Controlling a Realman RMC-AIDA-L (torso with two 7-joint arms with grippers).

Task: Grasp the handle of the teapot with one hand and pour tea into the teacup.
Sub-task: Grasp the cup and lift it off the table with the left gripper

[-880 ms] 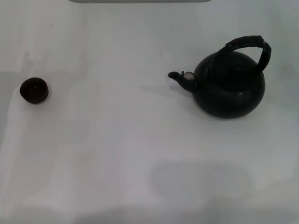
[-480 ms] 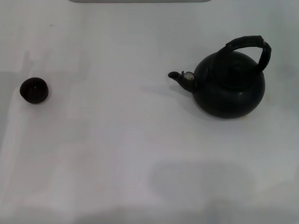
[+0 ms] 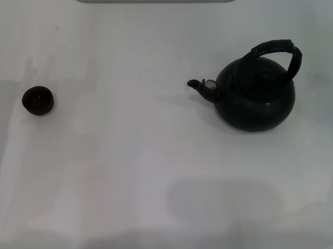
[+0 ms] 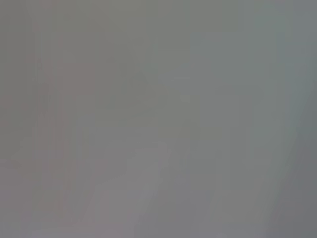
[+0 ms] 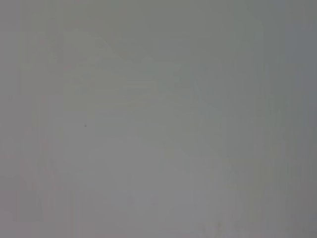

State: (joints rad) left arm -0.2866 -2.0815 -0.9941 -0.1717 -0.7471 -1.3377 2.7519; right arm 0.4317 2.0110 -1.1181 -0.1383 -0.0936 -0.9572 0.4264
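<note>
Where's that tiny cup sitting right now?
In the head view, the teacup stands alone on the white table at the robot's far left, well apart from the teapot on the right, whose spout points toward it.

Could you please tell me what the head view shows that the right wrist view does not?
Only the head view shows the teapot standing upright on the right with its arched handle free and its spout toward the small teacup, far off on the left. The right wrist view shows nothing of its own, just a plain pale surface. Both share that pale table, and neither shows a gripper.
</note>
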